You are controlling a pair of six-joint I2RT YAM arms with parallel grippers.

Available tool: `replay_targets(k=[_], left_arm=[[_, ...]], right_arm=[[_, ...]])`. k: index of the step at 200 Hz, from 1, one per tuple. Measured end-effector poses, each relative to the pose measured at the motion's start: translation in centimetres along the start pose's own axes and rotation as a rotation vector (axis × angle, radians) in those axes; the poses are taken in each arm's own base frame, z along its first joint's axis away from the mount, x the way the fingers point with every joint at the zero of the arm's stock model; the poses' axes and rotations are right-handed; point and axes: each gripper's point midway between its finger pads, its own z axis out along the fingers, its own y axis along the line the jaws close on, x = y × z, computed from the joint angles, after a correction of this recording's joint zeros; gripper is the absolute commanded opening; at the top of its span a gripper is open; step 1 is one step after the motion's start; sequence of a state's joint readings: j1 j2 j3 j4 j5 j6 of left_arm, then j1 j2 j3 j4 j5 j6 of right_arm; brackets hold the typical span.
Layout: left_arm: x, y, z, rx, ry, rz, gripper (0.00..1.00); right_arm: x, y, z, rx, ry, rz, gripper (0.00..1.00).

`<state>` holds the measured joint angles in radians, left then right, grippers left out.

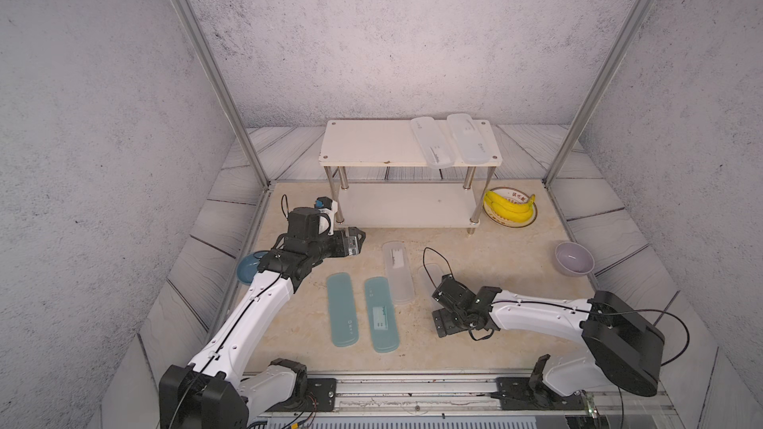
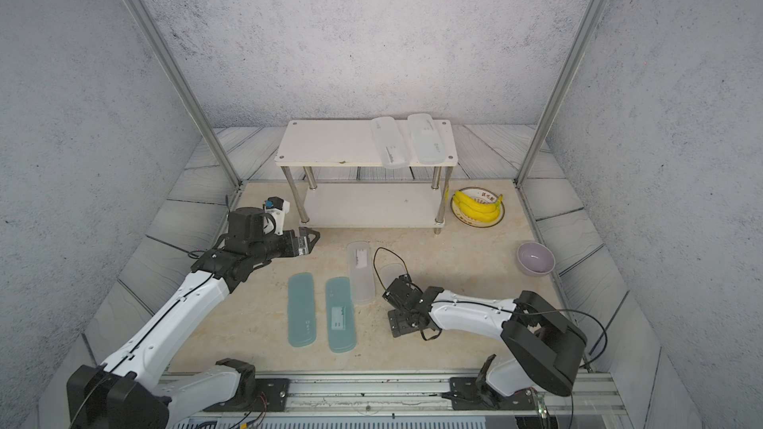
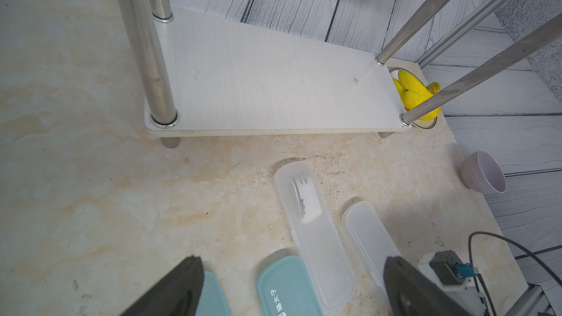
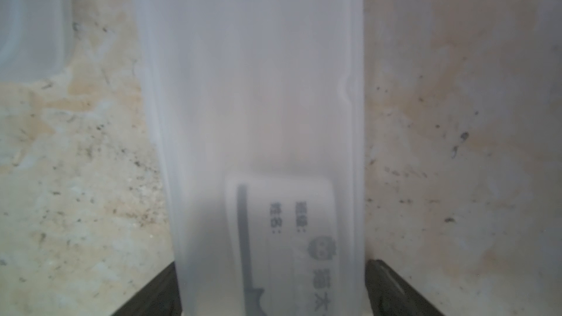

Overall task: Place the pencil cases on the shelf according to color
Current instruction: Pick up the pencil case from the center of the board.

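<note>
top views, shelf: two-tier shelf [image 1: 363,142] at back of table [image 1: 475,348]; lower board bare.
top views, shelved: left shelved white case [image 1: 431,144] and right shelved white case [image 1: 470,140] side by side at right end of top board. Long axes front-to-back, near ends at front edge. Whites grouped up top, likely the colour rule.
top views, table: left teal case [image 1: 342,309], right teal case [image 1: 382,315] and labelled white case [image 1: 397,272] flat and near parallel, long axes pointing toward shelf.
top views, target: fourth white case [image 1: 431,276] just beside labelled one, same heading, near half hidden under right claw [image 1: 444,315].
left wrist: left claw [image 3: 293,269] spread wide, empty, hovering near shelf's front left leg; probably waiting on teals.
right wrist: fourth white case flat on table, running straight away between the fingers. Jaws wide, one against each long edge, set across the narrow width since the length would not fit. Squeezing or not: cannot tell.
</note>
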<state>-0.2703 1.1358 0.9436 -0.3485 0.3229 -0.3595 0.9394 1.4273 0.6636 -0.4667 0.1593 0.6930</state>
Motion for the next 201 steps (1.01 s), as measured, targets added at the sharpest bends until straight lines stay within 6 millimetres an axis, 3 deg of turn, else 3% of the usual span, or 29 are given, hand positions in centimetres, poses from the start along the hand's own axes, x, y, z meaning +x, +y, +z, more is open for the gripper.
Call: replay_targets(k=[44, 123, 158, 201], left_arm=[[0.0, 0.0, 0.0, 0.000, 0.000, 0.000, 0.99], [-0.1, 0.1, -0.1, -0.006, -0.006, 0.002, 0.99], [-0.2, 0.3, -0.2, -0.022, -0.012, 0.001, 0.99], [-0.6, 0.6, -0.5, -0.042, -0.032, -0.019, 0.99]], right_arm=[[0.3, -0.3, -0.1, 0.003, -0.003, 0.009, 0.87], [0.3, -0.4, -0.7, -0.002, -0.021, -0.007, 0.54], [-0.5, -0.6, -3.8, -0.038, -0.087, -0.022, 0.47], [-3.6, 0.4, -8.8, -0.099, -0.205, -0.044, 0.44]])
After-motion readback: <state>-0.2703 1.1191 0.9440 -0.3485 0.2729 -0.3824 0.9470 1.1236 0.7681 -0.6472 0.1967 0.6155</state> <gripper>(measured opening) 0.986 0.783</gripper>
